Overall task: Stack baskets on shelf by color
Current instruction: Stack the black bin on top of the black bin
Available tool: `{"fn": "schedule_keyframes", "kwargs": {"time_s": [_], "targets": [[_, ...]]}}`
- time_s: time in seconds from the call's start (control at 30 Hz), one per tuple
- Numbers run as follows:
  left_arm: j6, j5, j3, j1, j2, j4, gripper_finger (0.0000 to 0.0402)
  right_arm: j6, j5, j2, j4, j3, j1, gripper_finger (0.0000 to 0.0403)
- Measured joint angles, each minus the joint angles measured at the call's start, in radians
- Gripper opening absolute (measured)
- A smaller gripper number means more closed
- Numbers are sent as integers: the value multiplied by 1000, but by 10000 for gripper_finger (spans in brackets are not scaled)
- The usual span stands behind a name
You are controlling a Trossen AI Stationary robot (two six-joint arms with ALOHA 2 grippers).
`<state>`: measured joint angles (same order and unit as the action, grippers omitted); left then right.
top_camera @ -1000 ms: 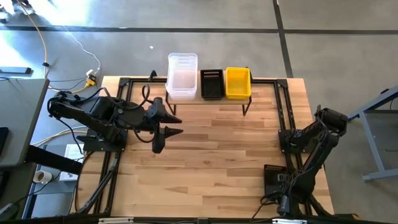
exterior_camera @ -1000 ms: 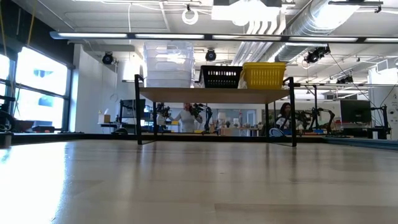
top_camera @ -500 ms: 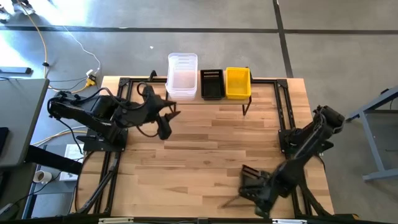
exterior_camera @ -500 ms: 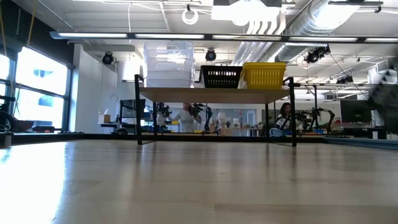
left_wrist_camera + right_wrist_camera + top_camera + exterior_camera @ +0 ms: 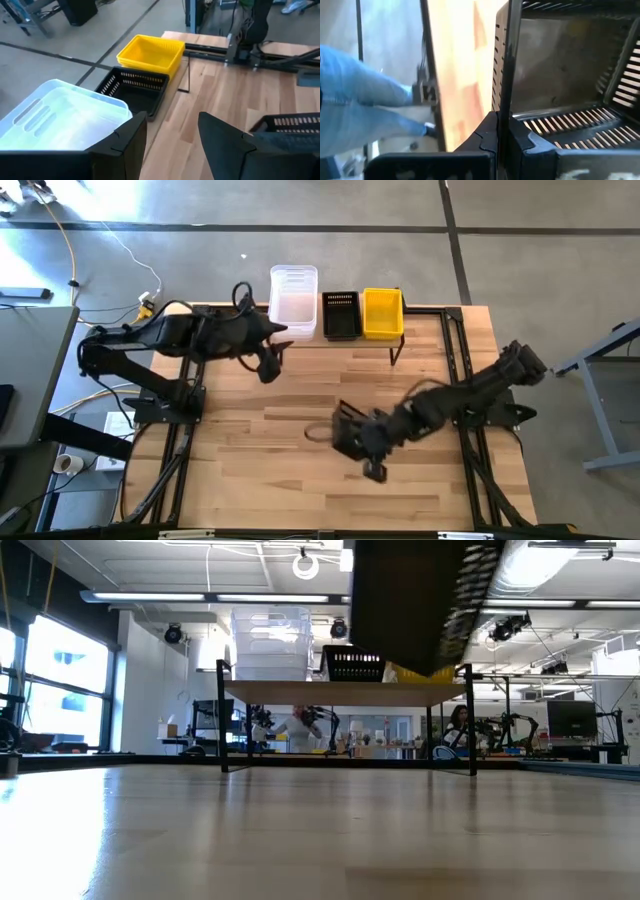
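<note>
The shelf [image 5: 345,692] stands at the table's far edge on thin black legs. On its plank rest a stack of clear baskets [image 5: 293,302] [image 5: 60,120], one black mesh basket [image 5: 341,314] [image 5: 132,90] and a yellow basket [image 5: 382,312] [image 5: 150,50]. My left gripper [image 5: 272,352] [image 5: 170,145] hovers open just near of the clear stack and touches nothing. My right gripper [image 5: 372,442] [image 5: 504,125] reaches over the table's middle, shut on a second black basket [image 5: 350,430] [image 5: 415,600] [image 5: 295,122]. My right gripper pinches one side wall of the black basket at its rim [image 5: 503,75], one finger [image 5: 487,135] outside the wall and one finger [image 5: 522,137] inside the hollow. The basket is lifted clear of the table and shows high up in the low view.
Black metal frame rails [image 5: 455,350] run along the table's left and right sides. Bare wood [image 5: 300,480] lies between the arms and the near edge. A person in blue [image 5: 370,100] stands beyond the table, and others [image 5: 300,728] show behind the shelf.
My right arm has swung out from the near right corner toward the table's middle, carrying the black basket up into the low view. My left gripper has moved toward the far edge, closer to the clear stack.
</note>
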<state>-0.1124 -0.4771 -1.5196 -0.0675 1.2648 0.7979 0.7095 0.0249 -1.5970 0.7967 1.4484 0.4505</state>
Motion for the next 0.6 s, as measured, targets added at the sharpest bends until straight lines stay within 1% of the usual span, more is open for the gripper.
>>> {"fn": "schedule_keyframes", "kwargs": {"time_s": [0.2,0.33,0.53,0.6], "targets": [[44,81,0,-81,0,18,167,-116,-4,0,2,66,-126,0],[87,107,0,-115,0,28,167,-173,-22,0,29,126,-186,0],[107,112,0,-144,0,29,167,-270,-100,0,186,243,-255,0],[106,132,0,-151,0,29,167,-326,-123,0,239,280,-282,0]]}}
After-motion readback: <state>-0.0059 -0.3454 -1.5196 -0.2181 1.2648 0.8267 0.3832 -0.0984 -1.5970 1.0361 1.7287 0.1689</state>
